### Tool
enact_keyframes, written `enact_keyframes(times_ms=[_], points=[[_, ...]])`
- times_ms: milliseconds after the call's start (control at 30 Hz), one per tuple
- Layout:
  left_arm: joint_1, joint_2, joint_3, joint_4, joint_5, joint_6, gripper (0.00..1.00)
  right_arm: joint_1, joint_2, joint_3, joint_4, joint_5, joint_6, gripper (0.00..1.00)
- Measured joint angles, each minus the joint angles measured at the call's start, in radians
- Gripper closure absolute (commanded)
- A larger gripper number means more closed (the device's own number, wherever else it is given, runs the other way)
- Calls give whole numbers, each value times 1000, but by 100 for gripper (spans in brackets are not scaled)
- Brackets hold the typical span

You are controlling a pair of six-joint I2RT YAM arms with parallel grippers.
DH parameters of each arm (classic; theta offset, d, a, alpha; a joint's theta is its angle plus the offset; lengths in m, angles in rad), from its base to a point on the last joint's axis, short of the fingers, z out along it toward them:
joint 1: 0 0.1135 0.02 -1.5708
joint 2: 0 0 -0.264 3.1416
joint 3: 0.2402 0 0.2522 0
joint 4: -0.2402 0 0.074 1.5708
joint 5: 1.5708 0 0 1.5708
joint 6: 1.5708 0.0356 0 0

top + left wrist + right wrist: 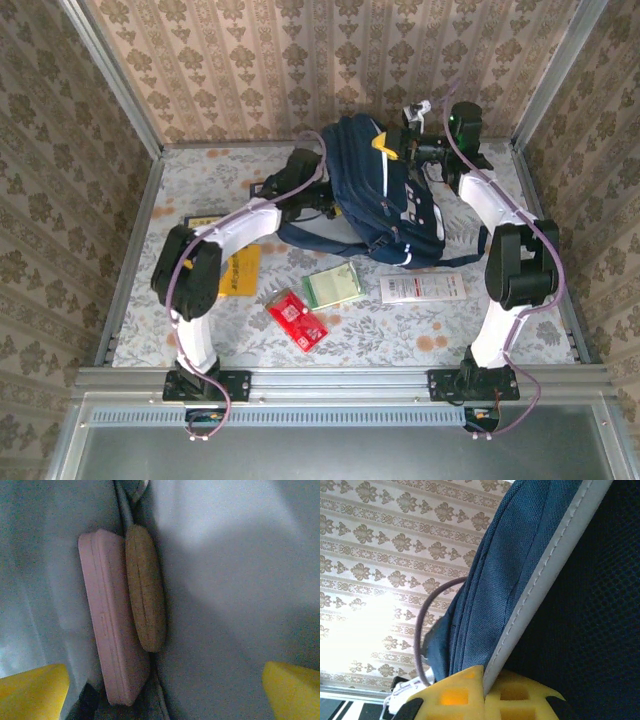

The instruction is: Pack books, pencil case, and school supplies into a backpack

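Backpack (pixel 375 190), navy with white stripes, lies at the far middle of the tabletop (pixel 400 335), and both my arms are at it. Near the left edge an orange-yellow book (pixel 240 270) lies flat, partly under my left arm. A blue book (pixel 205 222) with a yellow label lies just beyond it, mostly hidden. In front of the backpack lie a white packet (pixel 422 289), a green pad (pixel 333 285) and a red packet (pixel 297 318) in a loose row. Inside the backpack a pink case (pixel 112 630) and a tan case (pixel 146 590) sit side by side, touching. My left pincer (pixel 162 692) hangs over them spread wide, holding nothing. My right pincer (pixel 484 695) is clamped tight on the backpack's white-trimmed edge.
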Motion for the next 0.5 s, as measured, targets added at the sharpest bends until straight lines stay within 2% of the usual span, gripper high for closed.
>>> enact_keyframes(times_ms=[167, 367, 500], points=[[55, -106, -43, -84, 3, 72, 0, 0, -11, 20, -143, 20, -118, 100], [146, -246, -196, -153, 5, 120, 0, 8, -9, 194, -568, 113, -441, 100], [243, -343, -259, -217, 10, 161, 0, 22, 11, 324, -818, 207, -633, 100]])
